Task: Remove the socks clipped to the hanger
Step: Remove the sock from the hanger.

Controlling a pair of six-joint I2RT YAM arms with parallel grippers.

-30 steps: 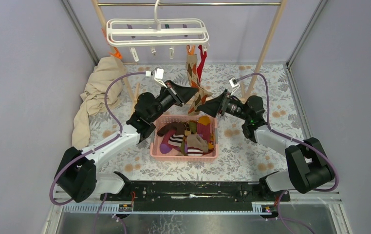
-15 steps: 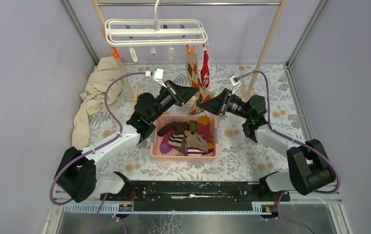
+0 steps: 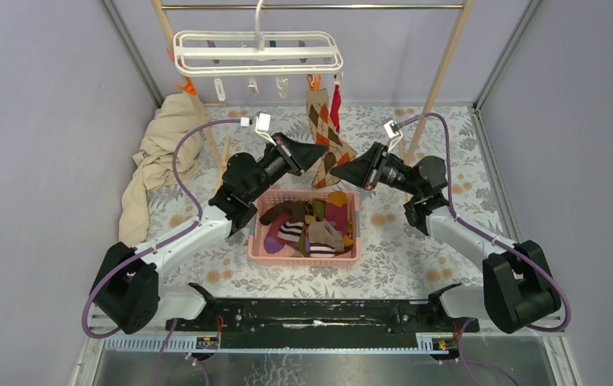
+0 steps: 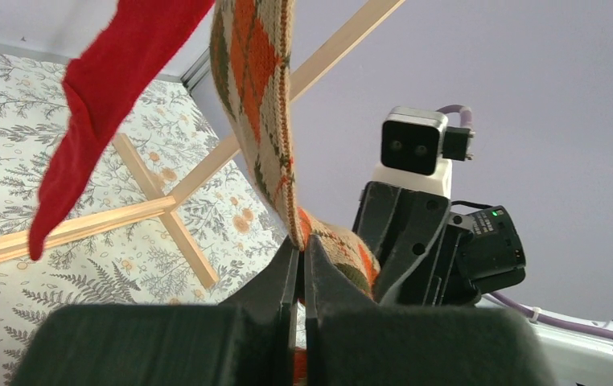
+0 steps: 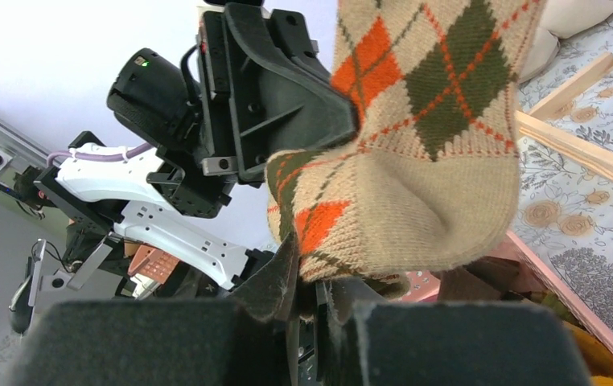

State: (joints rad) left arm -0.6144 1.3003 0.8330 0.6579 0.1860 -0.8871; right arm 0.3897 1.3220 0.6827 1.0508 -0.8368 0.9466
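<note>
Since a second ago the right gripper (image 3: 335,170) has drawn its jaws from a wide gape to a narrow pinch, and its arm has shifted slightly toward its own side. The red sock (image 3: 335,104) has swung in and now hangs slim.

From above we cannot make out either pinch itself: the black gripper bodies cover it. In both wrist views the tops of the hanging socks are cut off by the frame edge, so the clips do not show there.

We see the argyle sock (image 3: 319,129) clipped to the right end of the hanger (image 3: 259,50), hanging above the pink basket (image 3: 259,241). The left gripper (image 4: 302,251) holds it pinched at the ankle bend, jaws nearly together on the fabric. The right gripper's jaws in its own wrist view (image 5: 305,269) stand almost closed on the lower edge of the foot, just beside the left gripper.

The sock is beige knit with orange and olive diamonds, bent at the heel. The red sock hangs free just beside it. Other socks (image 3: 307,225) lie heaped in the basket.
</note>
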